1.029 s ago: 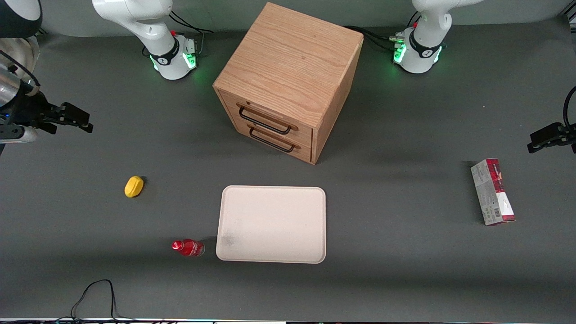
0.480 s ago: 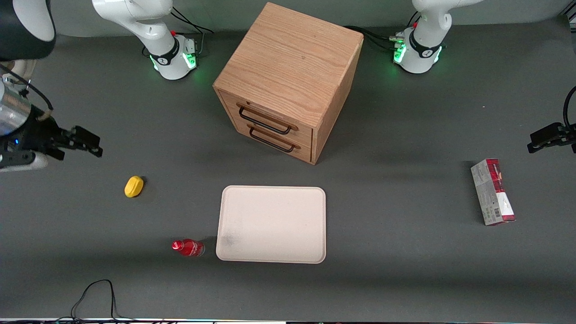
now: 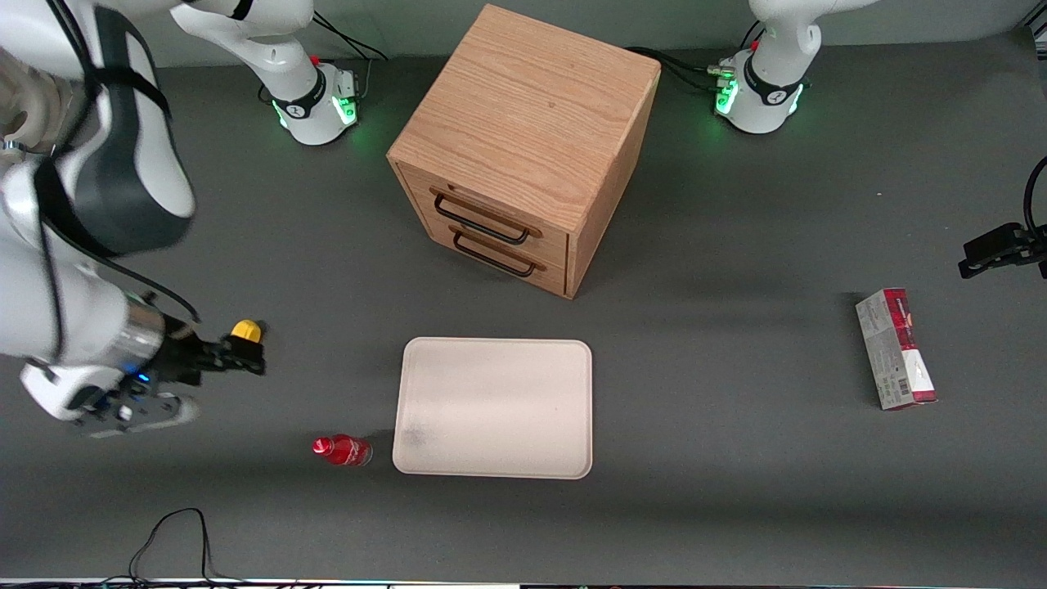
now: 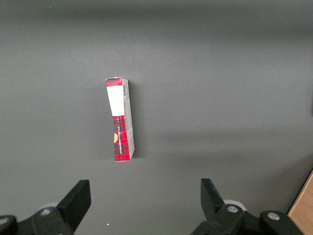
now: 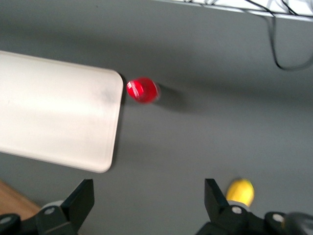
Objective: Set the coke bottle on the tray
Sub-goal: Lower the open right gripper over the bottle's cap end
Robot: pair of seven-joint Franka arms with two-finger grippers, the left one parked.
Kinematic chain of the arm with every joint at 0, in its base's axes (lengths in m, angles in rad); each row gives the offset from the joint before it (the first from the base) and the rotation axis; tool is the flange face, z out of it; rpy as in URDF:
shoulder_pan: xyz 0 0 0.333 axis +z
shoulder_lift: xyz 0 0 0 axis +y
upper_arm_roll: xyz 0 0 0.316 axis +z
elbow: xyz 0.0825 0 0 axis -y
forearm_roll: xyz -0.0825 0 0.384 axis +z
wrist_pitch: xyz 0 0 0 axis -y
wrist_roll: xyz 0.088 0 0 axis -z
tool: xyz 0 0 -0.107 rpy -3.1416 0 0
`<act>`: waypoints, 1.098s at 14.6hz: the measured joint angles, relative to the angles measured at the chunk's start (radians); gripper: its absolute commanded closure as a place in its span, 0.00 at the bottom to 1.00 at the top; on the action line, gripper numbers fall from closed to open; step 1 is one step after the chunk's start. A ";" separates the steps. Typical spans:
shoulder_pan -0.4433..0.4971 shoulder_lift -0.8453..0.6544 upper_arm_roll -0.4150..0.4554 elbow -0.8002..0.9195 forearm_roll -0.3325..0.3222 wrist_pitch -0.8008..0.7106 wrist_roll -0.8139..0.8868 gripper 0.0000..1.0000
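The coke bottle (image 3: 342, 450), small and red with a red cap, stands on the table just beside the cream tray (image 3: 494, 406), toward the working arm's end. It also shows in the right wrist view (image 5: 142, 90), close to the tray's smudged corner (image 5: 58, 115). My right gripper (image 3: 237, 354) is open and empty, above the table next to the yellow lump, farther from the front camera than the bottle. Its two fingers (image 5: 80, 198) stand wide apart with bare table between them.
A small yellow lump (image 3: 245, 330) lies partly under the gripper; it also shows in the right wrist view (image 5: 240, 191). A wooden two-drawer cabinet (image 3: 523, 147) stands mid-table. A red-and-grey carton (image 3: 895, 348) lies toward the parked arm's end. A black cable (image 3: 172, 532) lies near the front edge.
My right arm has swung down and inward from the table's edge, bringing the open gripper to the yellow lump and closer to the bottle. Bottle and tray have not moved.
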State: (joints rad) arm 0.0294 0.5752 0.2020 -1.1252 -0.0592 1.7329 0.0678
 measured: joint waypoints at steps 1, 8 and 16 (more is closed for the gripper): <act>0.001 0.041 0.011 0.019 -0.008 0.028 0.003 0.00; 0.001 0.217 0.033 0.052 -0.033 0.234 0.003 0.00; 0.015 0.316 0.069 0.053 -0.122 0.324 0.003 0.03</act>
State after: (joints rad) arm 0.0443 0.8912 0.2708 -1.0727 -0.1812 2.0569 0.0708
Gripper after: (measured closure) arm 0.000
